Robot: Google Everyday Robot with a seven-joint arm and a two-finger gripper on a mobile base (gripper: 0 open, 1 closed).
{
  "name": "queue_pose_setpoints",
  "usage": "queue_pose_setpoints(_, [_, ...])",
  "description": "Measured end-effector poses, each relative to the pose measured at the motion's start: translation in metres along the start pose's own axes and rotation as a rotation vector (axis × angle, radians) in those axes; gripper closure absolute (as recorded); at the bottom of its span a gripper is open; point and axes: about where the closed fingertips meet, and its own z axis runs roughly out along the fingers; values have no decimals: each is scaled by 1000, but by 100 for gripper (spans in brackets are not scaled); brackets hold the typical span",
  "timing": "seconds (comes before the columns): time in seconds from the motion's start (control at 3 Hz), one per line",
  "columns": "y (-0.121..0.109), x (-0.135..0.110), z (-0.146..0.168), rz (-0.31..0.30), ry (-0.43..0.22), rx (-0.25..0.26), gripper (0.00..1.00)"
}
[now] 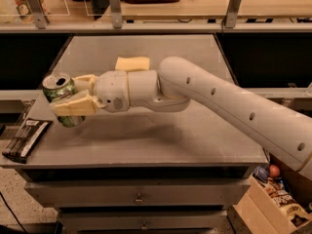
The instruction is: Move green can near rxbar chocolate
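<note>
The green can (60, 90) with a silver top is held in my gripper (73, 97), whose pale fingers (78, 105) are shut around its sides. The can hangs a little above the grey table (161, 130), over its left edge. The rxbar chocolate (27, 139), a long black wrapper with white stripes, lies at the table's front left corner, just below and left of the can. My white arm (234, 106) reaches in from the right across the table.
A yellow sponge (132, 63) lies on the table behind my wrist. A wooden shelf with metal posts (115, 6) runs along the back. A cardboard box of snacks (273, 199) stands on the floor at the right. Drawers (139, 196) sit under the table.
</note>
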Motion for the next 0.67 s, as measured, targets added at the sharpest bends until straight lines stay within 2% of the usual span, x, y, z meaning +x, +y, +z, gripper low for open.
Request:
queue_pose_setpoints(0.33, [12,1,26,5,-27,-42,100])
queue_pose_setpoints(0.67, [18,1,39,2,-33,-57,82])
